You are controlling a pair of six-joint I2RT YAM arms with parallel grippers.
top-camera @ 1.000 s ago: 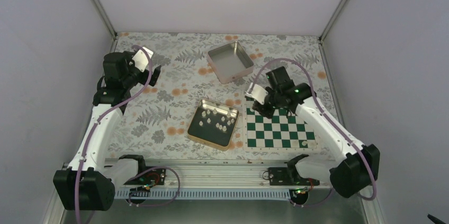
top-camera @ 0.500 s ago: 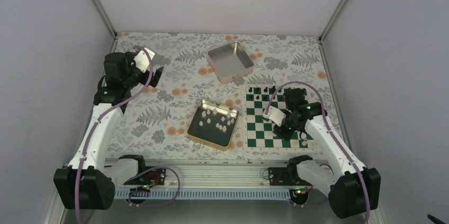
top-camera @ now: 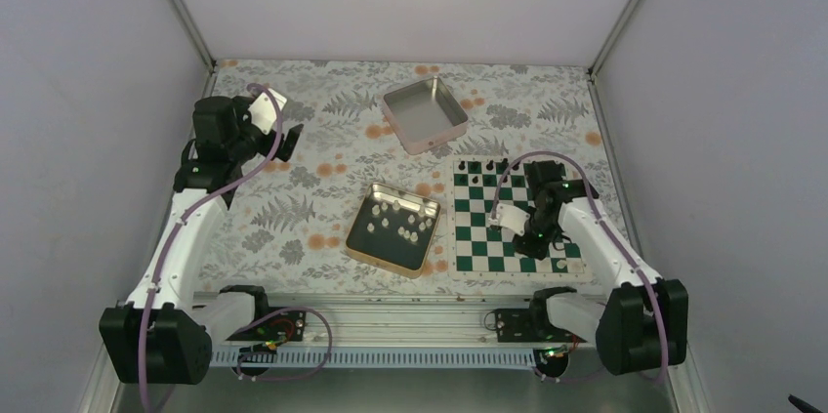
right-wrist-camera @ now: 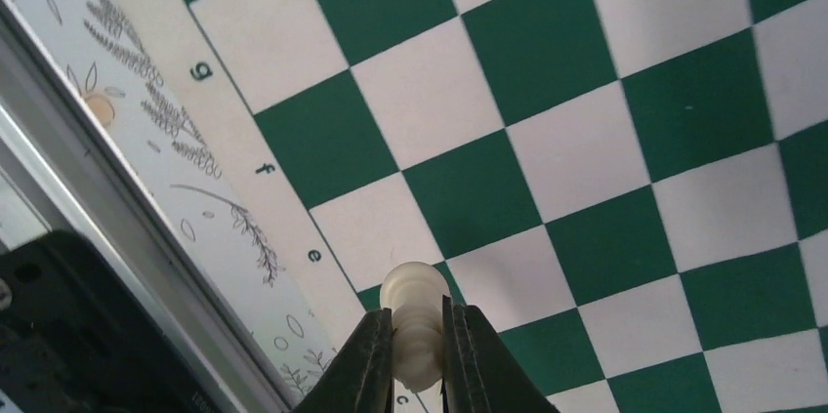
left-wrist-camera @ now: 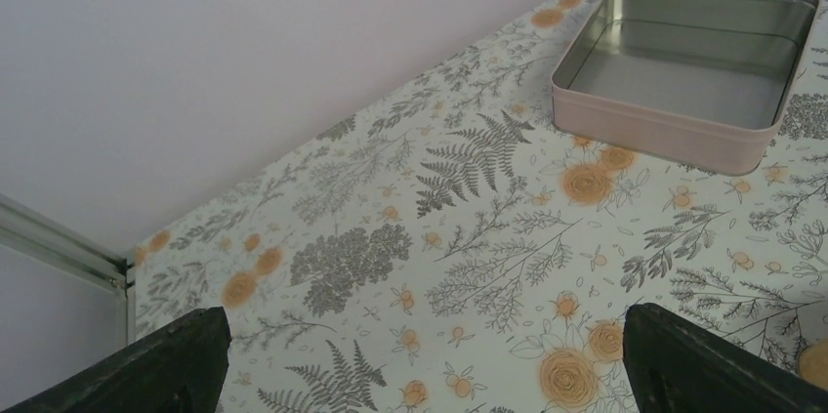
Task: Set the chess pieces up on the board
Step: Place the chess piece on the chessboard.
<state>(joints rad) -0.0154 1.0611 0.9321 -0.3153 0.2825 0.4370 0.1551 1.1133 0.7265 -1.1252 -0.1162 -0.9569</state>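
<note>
Well under way lol: right end effector (right-wrist-camera: 420, 359) clamped on a white piece (right-wrist-camera: 414, 301) over the board (top-camera: 478, 237), left end effector (left-wrist-camera: 420, 374) spread apart, other white pieces (top-camera: 400, 223) waiting in the tin (top-camera: 383, 265).

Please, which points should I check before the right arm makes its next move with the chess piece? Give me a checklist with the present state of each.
1. Grip: right gripper shut on the white chess piece: ok.
2. Piece is above the board, near its lettered edge: ok.
3. Square under the piece is free: cannot tell, the fingers hide it.
4. Left gripper open and far from the board: ok.
5. More white pieces waiting in the tin: ok.
</note>
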